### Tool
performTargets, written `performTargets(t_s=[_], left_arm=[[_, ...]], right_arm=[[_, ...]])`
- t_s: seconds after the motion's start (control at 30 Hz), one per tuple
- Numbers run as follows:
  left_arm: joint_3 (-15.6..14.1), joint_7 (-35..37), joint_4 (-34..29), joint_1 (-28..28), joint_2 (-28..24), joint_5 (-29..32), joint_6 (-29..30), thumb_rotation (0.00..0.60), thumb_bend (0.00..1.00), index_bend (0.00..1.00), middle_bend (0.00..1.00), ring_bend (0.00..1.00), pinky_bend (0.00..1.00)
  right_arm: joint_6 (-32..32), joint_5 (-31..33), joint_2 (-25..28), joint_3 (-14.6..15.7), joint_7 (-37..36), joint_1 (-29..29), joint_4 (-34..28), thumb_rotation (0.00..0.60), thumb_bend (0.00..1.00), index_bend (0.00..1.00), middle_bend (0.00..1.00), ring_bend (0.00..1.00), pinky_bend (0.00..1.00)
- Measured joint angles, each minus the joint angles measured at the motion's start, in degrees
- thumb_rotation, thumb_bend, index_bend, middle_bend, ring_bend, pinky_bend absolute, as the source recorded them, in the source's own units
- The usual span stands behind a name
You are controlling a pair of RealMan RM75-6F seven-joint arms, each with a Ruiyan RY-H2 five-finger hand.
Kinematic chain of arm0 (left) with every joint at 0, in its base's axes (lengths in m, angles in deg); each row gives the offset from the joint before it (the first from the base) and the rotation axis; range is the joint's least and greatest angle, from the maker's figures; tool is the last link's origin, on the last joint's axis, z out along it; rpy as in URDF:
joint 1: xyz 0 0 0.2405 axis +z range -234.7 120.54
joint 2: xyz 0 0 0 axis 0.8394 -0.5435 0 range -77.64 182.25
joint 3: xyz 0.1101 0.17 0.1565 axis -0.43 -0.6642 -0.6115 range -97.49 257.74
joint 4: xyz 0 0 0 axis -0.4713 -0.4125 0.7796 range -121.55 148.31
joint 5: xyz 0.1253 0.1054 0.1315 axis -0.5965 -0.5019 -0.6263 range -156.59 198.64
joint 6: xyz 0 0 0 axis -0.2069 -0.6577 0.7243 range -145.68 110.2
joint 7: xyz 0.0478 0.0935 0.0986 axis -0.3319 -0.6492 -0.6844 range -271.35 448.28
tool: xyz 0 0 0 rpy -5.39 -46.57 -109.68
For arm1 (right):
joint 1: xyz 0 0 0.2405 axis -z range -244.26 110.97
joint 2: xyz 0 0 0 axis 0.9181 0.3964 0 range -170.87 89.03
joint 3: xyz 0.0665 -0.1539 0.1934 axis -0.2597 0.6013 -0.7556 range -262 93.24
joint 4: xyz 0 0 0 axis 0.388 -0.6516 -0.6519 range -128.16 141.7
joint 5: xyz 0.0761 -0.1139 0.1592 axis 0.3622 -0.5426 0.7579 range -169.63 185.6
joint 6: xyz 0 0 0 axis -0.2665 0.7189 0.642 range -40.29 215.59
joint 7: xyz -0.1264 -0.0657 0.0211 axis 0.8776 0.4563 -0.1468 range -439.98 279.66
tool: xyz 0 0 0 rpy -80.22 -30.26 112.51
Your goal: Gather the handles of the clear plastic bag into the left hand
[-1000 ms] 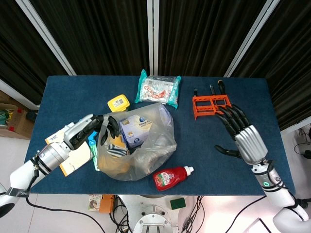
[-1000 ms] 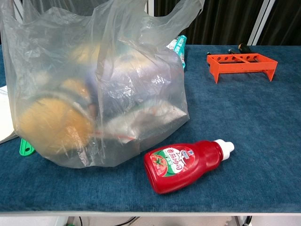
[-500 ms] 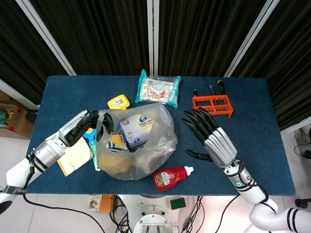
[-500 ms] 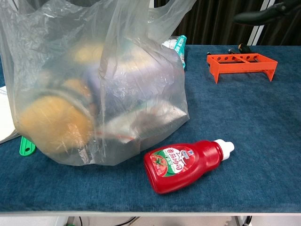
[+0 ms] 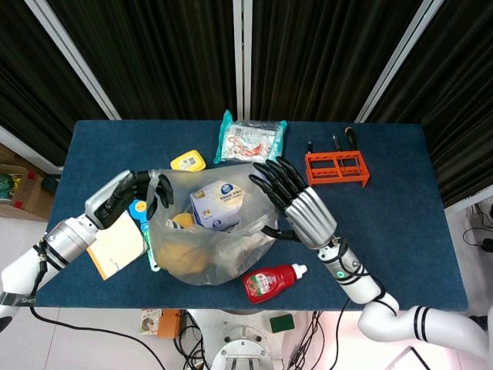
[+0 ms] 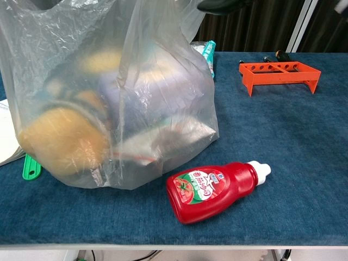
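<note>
The left hand (image 5: 137,193) sits at the left side of the clear plastic bag (image 5: 216,231). Its dark fingers curl around the bag's left edge, near the top, and grip the thin plastic there. The right hand (image 5: 296,208) is at the bag's right side, in the middle of the head view. Its fingers are straight and close together, with the thumb held apart, and point up toward the top of the frame. The hand lies against the bag's right rim. I cannot tell if it holds any plastic.

The bag is in the lower middle of the head view and fills the left half of the chest view. It is thin, shiny and full of wrinkles. You can see through it. Inside are a white and blue box (image 5: 216,202) and some round yellow things (image 6: 60,144).

The bench (image 5: 400,231) has a dark blue, soft-looking cover. A red ketchup bottle (image 6: 215,190) with a white cap lies on its side just below and right of the bag. An orange rack (image 5: 337,167) with square holes stands near the upper right, close to the right hand's fingertips. A packet with green edges (image 5: 250,139) lies above the bag. A small yellow box (image 5: 187,161) lies at the bag's upper left. A tan paper pad (image 5: 115,250) and a green strip (image 6: 31,169) lie at the left, under the left arm.
</note>
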Motion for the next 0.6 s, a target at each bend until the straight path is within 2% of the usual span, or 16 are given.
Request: performTargets(t_s=[0.23,0.6], left_arm=[[-0.2,1.1,0.3,-0.1,-0.1,-0.9,-0.2,0.089,0.01,0.46,0.50,0.50,0.70],[-0.2,2.9,0.6,-0.5,-0.6,-1.9,0.0,0.088,0.01,0.46,0.50,0.50,0.70]], right_arm=[[0.8,0.9,-2.2,-3.3,3.1,-4.0,1.4,0.600,0.18,0.00,0.00,0.00,0.00],[2.7,2.9,-0.1,-6.8,7.5,-7.3,-2.4,0.600,0.24,0.00,0.00,0.00,0.00]])
